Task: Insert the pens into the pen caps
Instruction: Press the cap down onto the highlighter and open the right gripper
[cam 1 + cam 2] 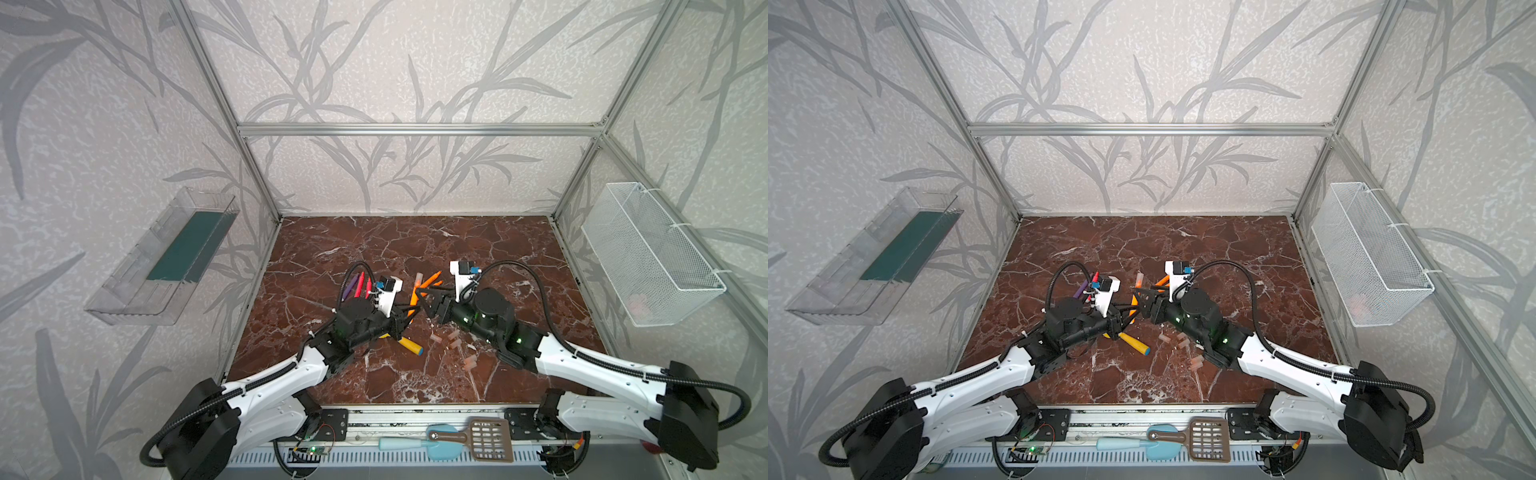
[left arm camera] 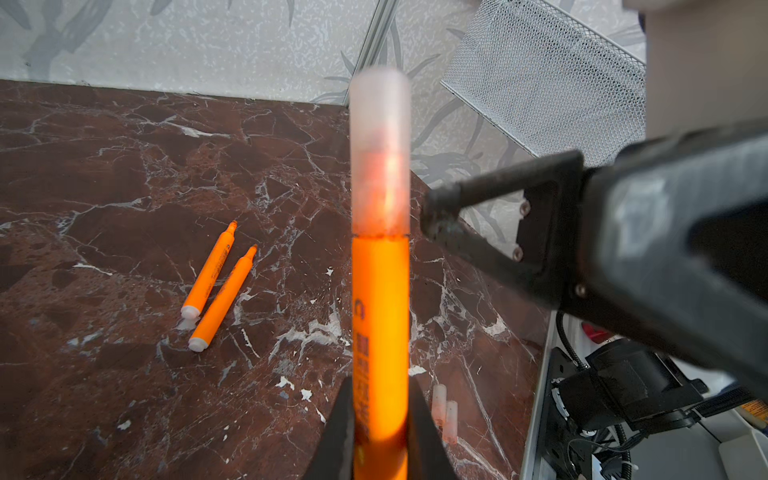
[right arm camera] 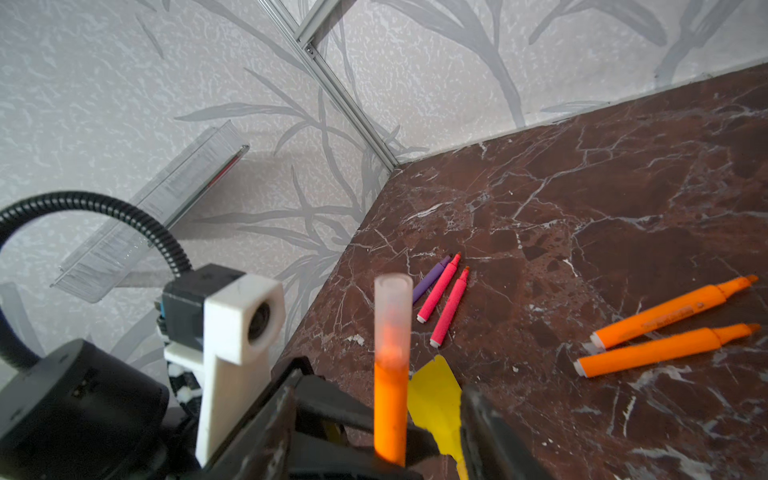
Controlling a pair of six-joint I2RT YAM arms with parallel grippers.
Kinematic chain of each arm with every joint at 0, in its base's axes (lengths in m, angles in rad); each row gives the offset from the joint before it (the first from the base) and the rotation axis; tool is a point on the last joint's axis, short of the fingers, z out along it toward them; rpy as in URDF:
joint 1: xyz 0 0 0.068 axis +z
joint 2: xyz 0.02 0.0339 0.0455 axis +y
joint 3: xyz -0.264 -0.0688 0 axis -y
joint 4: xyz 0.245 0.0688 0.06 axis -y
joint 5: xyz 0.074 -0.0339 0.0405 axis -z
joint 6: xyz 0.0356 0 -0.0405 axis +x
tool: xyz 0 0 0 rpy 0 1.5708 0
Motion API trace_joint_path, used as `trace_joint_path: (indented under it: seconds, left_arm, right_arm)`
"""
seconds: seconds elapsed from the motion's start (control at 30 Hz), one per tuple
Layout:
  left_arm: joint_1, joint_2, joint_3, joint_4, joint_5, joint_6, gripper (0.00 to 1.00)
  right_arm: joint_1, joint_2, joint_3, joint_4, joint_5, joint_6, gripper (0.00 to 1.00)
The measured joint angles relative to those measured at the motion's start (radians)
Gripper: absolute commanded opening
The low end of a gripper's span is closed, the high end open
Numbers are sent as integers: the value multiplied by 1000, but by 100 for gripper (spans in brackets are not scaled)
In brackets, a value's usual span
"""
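Fingers point(image 2: 334, 440) of the left gripper point(image 2: 380, 419) are clenched on the lower barrel of an orange pen point(image 2: 380, 316), which is held upright above the marble table point(image 1: 374, 249), near its middle. A translucent pen cap point(image 2: 380, 145) is seated over the pen's tip. The right gripper point(image 3: 382, 378) is released: its jaws are spread to either side of the capped pen, and a gap is seen between one finger point(image 2: 440, 218) and the cap. Two more orange pens point(image 2: 210, 270) point(image 2: 224, 303) are laid side by side on the table, uncapped. A purple pen point(image 3: 432, 278) and two pinkish-red pens point(image 3: 439, 289) point(image 3: 450, 309) are grouped together apart from them, also uncapped. Loose pen caps point(image 1: 454, 343) are scattered on the table beside the right arm. A yellow toy shovel point(image 3: 436, 399) is seen on the table beneath the grippers.
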Motion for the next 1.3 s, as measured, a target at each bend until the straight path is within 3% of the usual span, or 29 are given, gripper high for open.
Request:
trace_joint_path:
  seconds: [0.3, 0.63, 0.83, 1.1, 1.3]
  left_arm:
    - [0, -3, 0, 0, 1, 0, 0]
    - [0, -3, 0, 0, 4, 0, 0]
    - [0, -3, 0, -1, 1, 0, 0]
    - [-7, -3, 0, -51, -17, 4, 0]
    - [-26, 12, 92, -211, 11, 45, 0]
  right_arm:
    - [-56, 129, 145, -15, -46, -2, 64]
    - [-69, 181, 183, -45, -54, -6, 31]
    - [-73, 195, 195, -67, -67, -15, 0]
    - [-80, 167, 106, -5, -108, -17, 0]
    - [-91, 91, -32, 131, -112, 6, 0]
